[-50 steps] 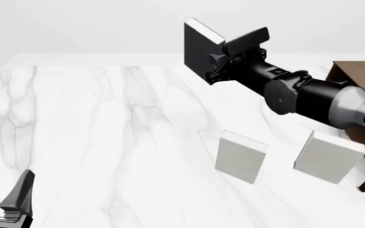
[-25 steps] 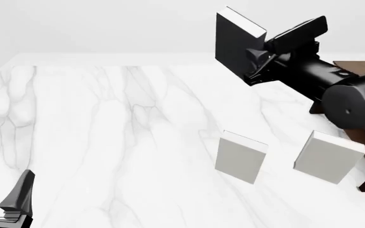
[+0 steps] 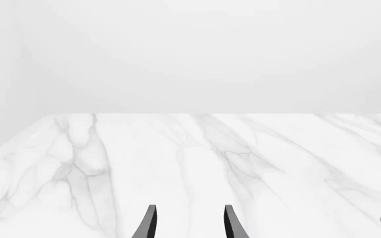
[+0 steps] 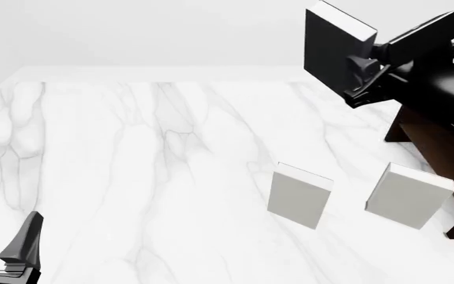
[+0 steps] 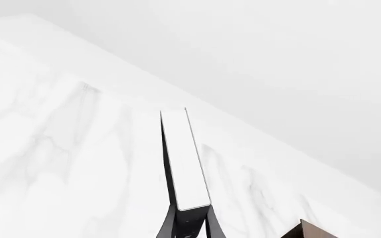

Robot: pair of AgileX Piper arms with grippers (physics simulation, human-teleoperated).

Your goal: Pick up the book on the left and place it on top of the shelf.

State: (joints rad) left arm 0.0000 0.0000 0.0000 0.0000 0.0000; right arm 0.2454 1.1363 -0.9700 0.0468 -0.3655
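Right arm holds the book in the air, upper right of the front view.
Table point(image 4: 132, 177) largest; shelf point(image 4: 432, 139) right edge; your right fingers point(image 4: 359, 64) clamp the book point(image 4: 331, 47) above it; two grey books point(image 4: 300, 195) low right; left fingers point(image 3: 188, 225) parted, empty, lower left.

Fixed front view overlooking the marble table point(image 4: 132, 148); both wrist views skimming that tabletop.
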